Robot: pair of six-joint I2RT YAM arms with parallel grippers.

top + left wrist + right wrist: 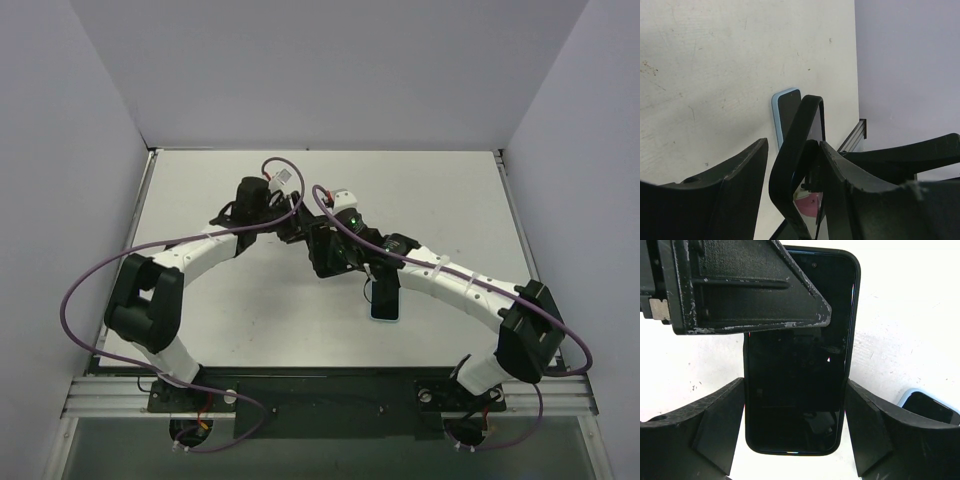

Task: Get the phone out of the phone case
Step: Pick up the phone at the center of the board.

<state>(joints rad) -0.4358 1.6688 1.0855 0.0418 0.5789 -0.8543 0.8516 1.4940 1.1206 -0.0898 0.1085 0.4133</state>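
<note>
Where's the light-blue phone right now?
Top view: light-blue phone lies flat on the table, right of centre, beside the right forearm, just nearer the bases than the black-cased phone.

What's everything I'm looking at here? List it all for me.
Black phone in a black case: one, held between the right pincer fingers.
Phone with a light blue edge: one, lying flat by the right arm.
White table: one, beneath everything.
Purple cables: two, one along each arm.
White-and-black arms: two, meeting mid-table.
Black pincers: two; right pincer grips the cased phone, left pincer open around the case's rim.
</note>
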